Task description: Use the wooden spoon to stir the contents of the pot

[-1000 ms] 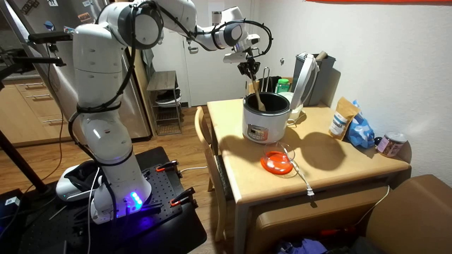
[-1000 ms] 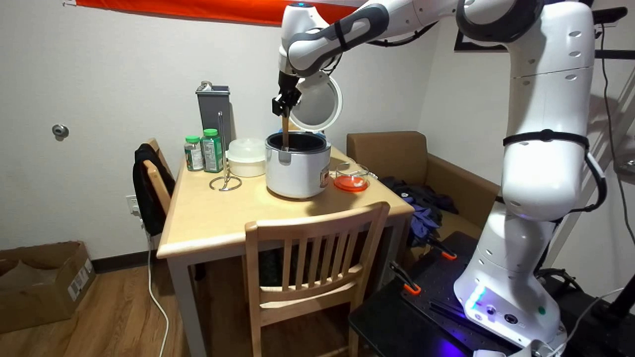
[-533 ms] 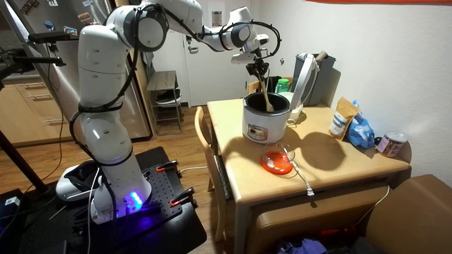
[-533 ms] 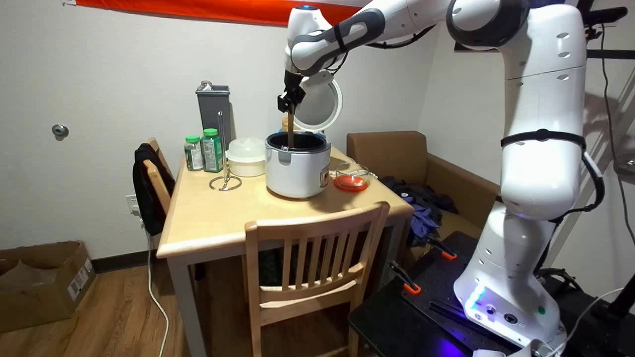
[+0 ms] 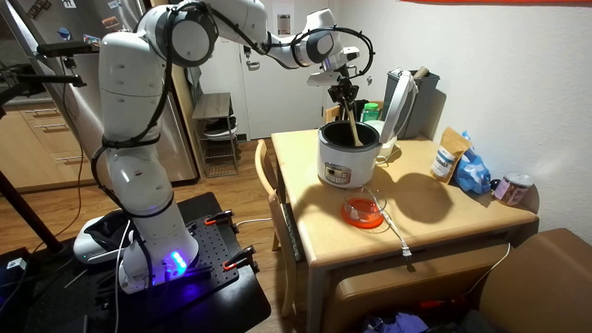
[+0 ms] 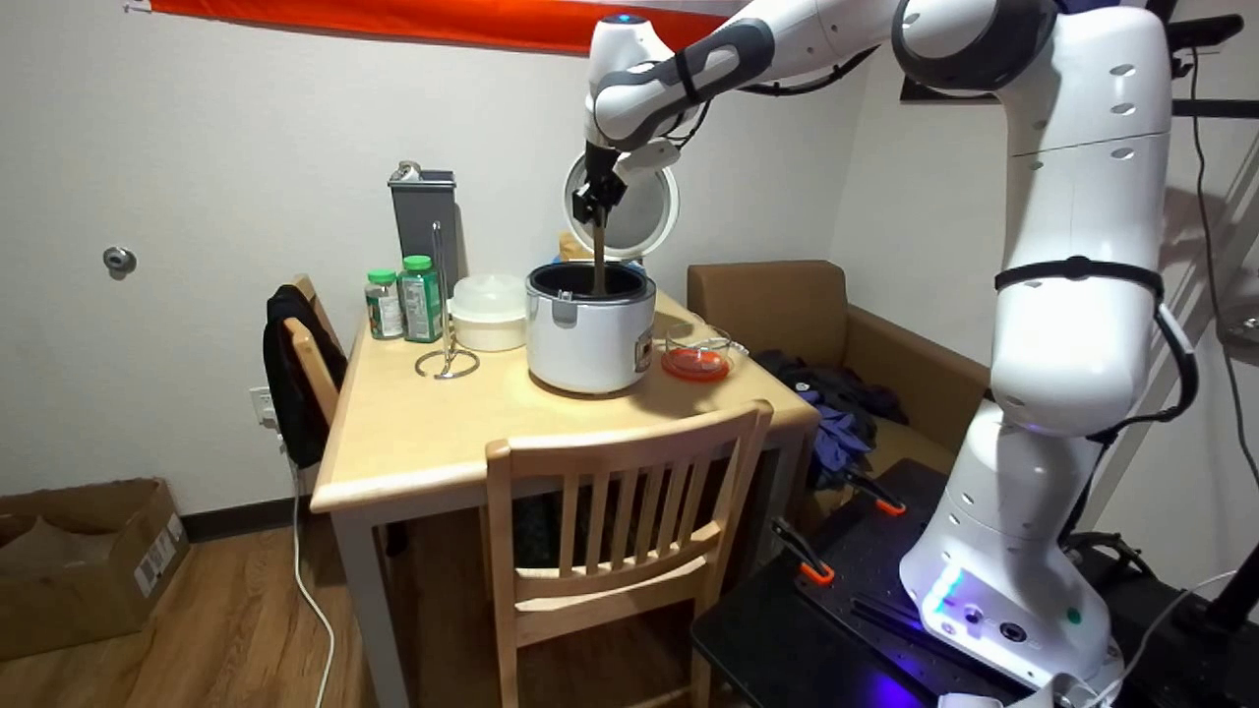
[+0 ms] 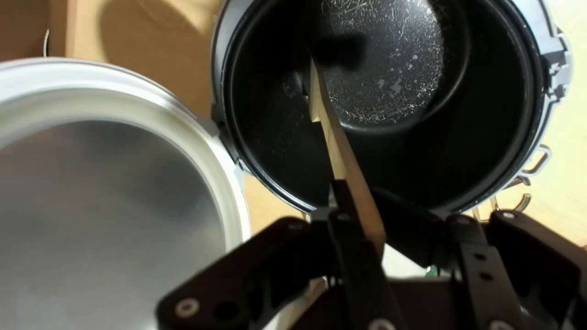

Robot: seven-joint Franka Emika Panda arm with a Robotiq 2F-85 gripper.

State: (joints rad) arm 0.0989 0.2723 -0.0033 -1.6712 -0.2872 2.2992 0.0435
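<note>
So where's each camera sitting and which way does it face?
An exterior view: raised, looking past the pot toward the door; arm, base and gripper show.
An exterior view: raised, facing over a chair toward the red hanging; arm, base and gripper show.
Wrist view: on the wrist, looking down into the pot; the gripper's fingers show, holding the wooden spoon.
Both exterior views share the pot and open lid.

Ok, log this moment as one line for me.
gripper: holding wooden spoon by handle | spoon: tilted, head inside pot | lid: open | pot bottom: scratched, no contents visible | tip contact: unclear
</note>
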